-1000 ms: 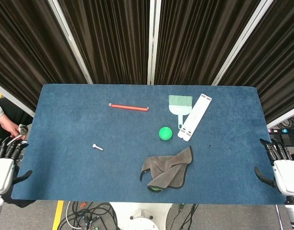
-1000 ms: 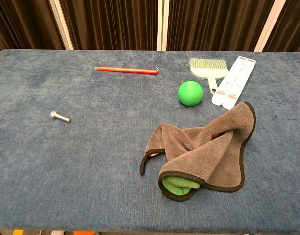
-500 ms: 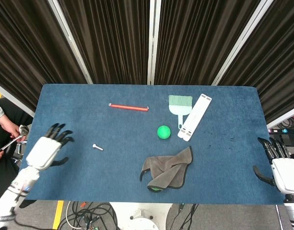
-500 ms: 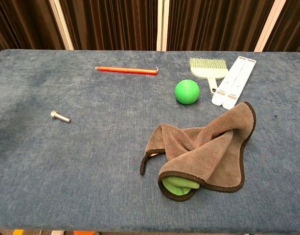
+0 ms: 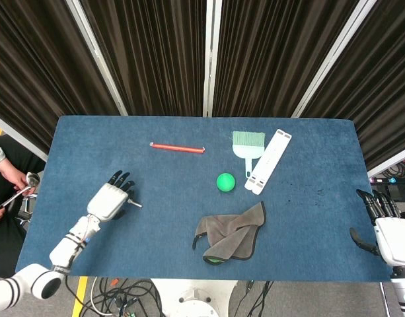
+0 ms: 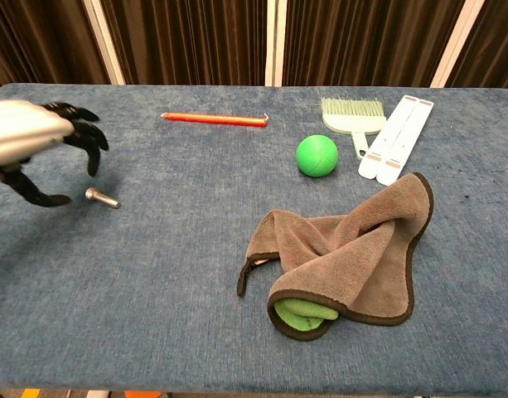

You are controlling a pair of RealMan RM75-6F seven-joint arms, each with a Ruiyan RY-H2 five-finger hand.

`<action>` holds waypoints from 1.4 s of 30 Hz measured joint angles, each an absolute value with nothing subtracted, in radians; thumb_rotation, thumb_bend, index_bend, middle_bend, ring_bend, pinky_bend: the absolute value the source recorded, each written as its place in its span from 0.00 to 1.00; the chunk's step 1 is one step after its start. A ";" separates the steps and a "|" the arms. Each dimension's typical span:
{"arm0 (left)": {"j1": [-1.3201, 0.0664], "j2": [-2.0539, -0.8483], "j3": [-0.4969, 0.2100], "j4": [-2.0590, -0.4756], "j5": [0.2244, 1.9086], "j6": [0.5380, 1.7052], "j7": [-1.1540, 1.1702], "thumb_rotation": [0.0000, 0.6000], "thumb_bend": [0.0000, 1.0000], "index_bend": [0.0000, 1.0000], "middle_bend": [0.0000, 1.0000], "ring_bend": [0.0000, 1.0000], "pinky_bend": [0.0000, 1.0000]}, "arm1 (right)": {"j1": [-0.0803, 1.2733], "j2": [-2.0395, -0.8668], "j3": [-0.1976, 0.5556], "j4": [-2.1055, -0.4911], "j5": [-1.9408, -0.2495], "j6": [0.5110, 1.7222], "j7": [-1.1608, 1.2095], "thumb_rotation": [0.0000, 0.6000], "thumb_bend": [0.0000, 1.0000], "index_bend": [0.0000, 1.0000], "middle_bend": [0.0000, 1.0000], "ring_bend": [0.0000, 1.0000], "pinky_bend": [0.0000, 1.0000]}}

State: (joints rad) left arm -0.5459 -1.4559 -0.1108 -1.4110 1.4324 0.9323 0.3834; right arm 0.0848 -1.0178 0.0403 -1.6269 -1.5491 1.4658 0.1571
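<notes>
My left hand [image 5: 111, 199] [image 6: 34, 145] hovers over the blue table [image 5: 90, 145], fingers spread and holding nothing, just left of a small silver bolt [image 5: 135, 203] [image 6: 103, 198]. My right hand [image 5: 387, 228] hangs off the table's right edge, fingers apart and empty; the chest view does not show it. A green ball [image 5: 225, 181] [image 6: 317, 155] lies mid-table. A crumpled grey cloth [image 5: 232, 233] [image 6: 345, 253] lies near the front, with something green [image 6: 302, 313] peeking from under it.
A red pencil [image 5: 177, 147] [image 6: 214, 118] lies at the back. A pale green hand brush [image 5: 248, 142] [image 6: 353, 116] and a white flat tool [image 5: 268, 160] [image 6: 396, 137] lie right of the ball. A person's hand with a metal tool [image 5: 14, 191] shows at the left edge.
My left hand has swung in from the table's left edge to just beside the bolt. The green ball rolled slightly left early on. My right hand barely moved.
</notes>
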 measured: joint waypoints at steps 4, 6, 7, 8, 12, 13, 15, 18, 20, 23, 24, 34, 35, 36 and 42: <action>-0.565 -1.512 -0.109 -1.364 1.392 0.918 0.429 1.00 0.24 0.44 0.20 0.02 0.00 | 0.082 -1.019 0.040 -1.624 -1.545 1.466 0.161 1.00 0.26 0.03 0.12 0.00 0.00; -0.573 -1.533 -0.110 -1.352 1.366 0.911 0.447 1.00 0.24 0.44 0.20 0.02 0.00 | 0.081 -1.020 0.040 -1.621 -1.543 1.467 0.164 1.00 0.26 0.03 0.12 0.00 0.00; -0.576 -1.539 -0.110 -1.349 1.356 0.909 0.456 1.00 0.24 0.44 0.20 0.02 0.00 | 0.081 -1.020 0.040 -1.620 -1.543 1.467 0.165 1.00 0.26 0.03 0.12 0.00 0.00; -0.579 -1.545 -0.111 -1.347 1.347 0.908 0.465 1.00 0.24 0.45 0.20 0.02 0.00 | 0.081 -1.020 0.040 -1.619 -1.543 1.466 0.166 1.00 0.26 0.03 0.12 0.00 0.00; -0.595 -1.572 -0.114 -1.341 1.313 0.905 0.497 1.00 0.25 0.46 0.20 0.02 0.00 | 0.080 -1.022 0.039 -1.613 -1.541 1.466 0.172 1.00 0.26 0.03 0.12 0.00 0.00; -0.599 -1.578 -0.115 -1.340 1.306 0.905 0.500 1.00 0.25 0.46 0.20 0.02 0.00 | 0.080 -1.022 0.039 -1.612 -1.541 1.466 0.173 1.00 0.26 0.03 0.12 0.00 0.00; -0.607 -1.585 -0.115 -1.336 1.300 0.906 0.502 1.00 0.26 0.47 0.20 0.02 0.00 | 0.078 -1.023 0.038 -1.609 -1.541 1.467 0.177 1.00 0.26 0.03 0.12 0.00 0.00; -0.614 -1.591 -0.114 -1.333 1.289 0.904 0.503 1.00 0.28 0.47 0.20 0.02 0.00 | 0.076 -1.024 0.038 -1.604 -1.539 1.468 0.182 1.00 0.26 0.03 0.12 0.00 0.00; -0.618 -1.594 -0.114 -1.332 1.281 0.903 0.503 1.00 0.29 0.47 0.20 0.02 0.00 | 0.076 -1.024 0.038 -1.601 -1.538 1.468 0.185 1.00 0.26 0.03 0.12 0.00 0.00; -0.627 -1.596 -0.113 -1.332 1.271 0.900 0.503 1.00 0.31 0.48 0.20 0.02 0.00 | 0.074 -1.026 0.037 -1.597 -1.537 1.468 0.190 1.00 0.26 0.03 0.12 0.00 0.00; -0.630 -1.596 -0.112 -1.333 1.268 0.899 0.505 1.00 0.31 0.48 0.20 0.02 0.00 | 0.074 -1.027 0.037 -1.595 -1.536 1.468 0.192 1.00 0.26 0.03 0.12 0.00 0.00; -0.644 -1.604 -0.098 -1.328 1.242 0.894 0.501 1.00 0.35 0.51 0.20 0.02 0.00 | 0.071 -1.028 0.037 -1.587 -1.534 1.468 0.200 1.00 0.26 0.03 0.12 0.00 0.00; -0.645 -1.605 -0.097 -1.326 1.241 0.894 0.499 1.00 0.36 0.51 0.20 0.02 0.00 | 0.071 -1.028 0.037 -1.587 -1.534 1.468 0.200 1.00 0.26 0.03 0.12 0.00 0.00; -0.646 -1.606 -0.095 -1.324 1.239 0.894 0.498 1.00 0.36 0.51 0.20 0.02 0.00 | 0.070 -1.028 0.037 -1.586 -1.534 1.468 0.200 1.00 0.26 0.03 0.12 0.00 0.00; -0.647 -1.616 -0.087 -1.311 1.237 0.902 0.485 1.00 0.41 0.55 0.20 0.02 0.00 | 0.070 -1.028 0.037 -1.586 -1.533 1.467 0.201 1.00 0.26 0.03 0.12 0.00 0.00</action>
